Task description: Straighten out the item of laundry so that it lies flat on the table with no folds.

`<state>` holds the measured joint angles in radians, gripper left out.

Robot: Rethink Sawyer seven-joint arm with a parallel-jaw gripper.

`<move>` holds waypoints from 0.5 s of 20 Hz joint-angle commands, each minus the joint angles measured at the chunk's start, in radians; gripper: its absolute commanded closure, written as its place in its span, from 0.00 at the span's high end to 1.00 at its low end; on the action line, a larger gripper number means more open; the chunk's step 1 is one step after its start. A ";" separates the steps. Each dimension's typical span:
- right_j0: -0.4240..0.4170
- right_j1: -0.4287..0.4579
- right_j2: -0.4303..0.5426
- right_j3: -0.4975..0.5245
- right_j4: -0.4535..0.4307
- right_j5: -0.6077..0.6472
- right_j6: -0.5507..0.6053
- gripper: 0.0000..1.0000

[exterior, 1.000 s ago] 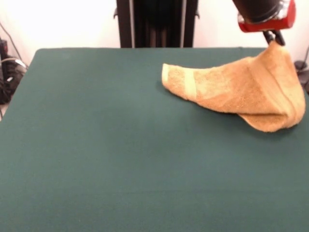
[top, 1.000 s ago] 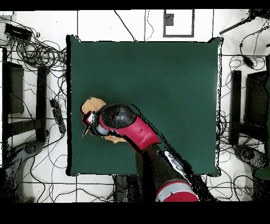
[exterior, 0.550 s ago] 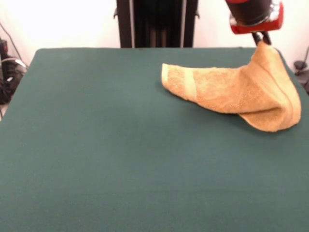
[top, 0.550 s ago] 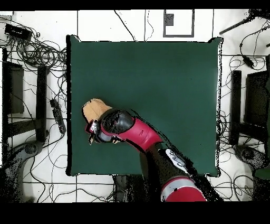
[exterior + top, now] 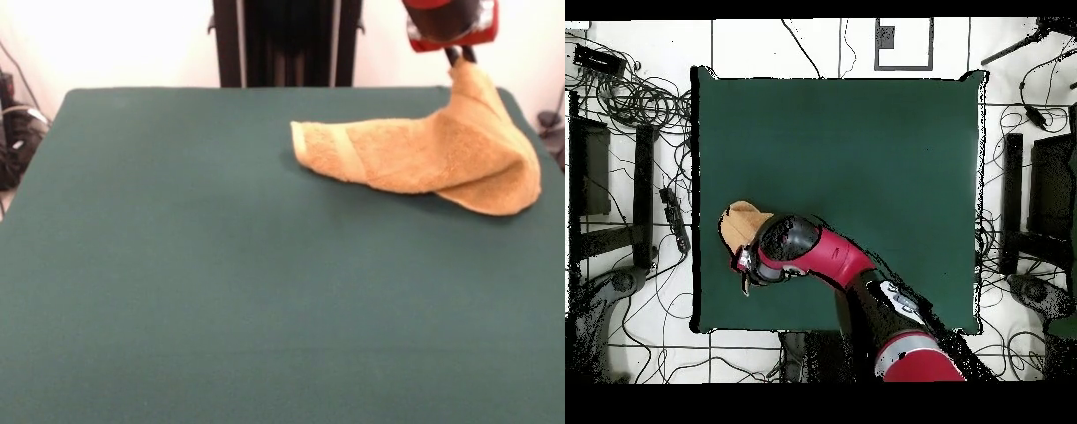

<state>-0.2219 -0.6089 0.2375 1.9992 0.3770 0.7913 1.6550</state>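
Observation:
The item of laundry is an orange-tan towel lying at the far right of the green table. Its left end rests flat with a woven band showing. Its right corner is pulled up into a peak, and a fold curls under at the right. My gripper sits at the top of that peak, shut on the towel's corner. In the overhead view only a patch of the towel shows, near the table's left edge. The arm covers the rest of it, and the gripper sits just below that patch.
The table's right edge runs close beside the towel. Cables and dark stands lie on the floor around the table. The red and black arm crosses the table's lower left part.
The gripper has moved left and toward the far edge in the front view, holding the towel corner. The towel's raised peak has followed, and its folded right part has been drawn the same way, still folded.

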 commanded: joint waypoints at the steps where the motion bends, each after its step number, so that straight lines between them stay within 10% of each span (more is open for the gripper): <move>1: 0.041 0.031 -0.007 0.063 -0.016 0.131 0.211 0.00; 10: 0.055 -0.016 -0.052 0.115 -0.026 0.172 0.234 0.00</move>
<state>-0.2062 -0.6300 0.2160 2.0155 0.3752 0.8599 1.6550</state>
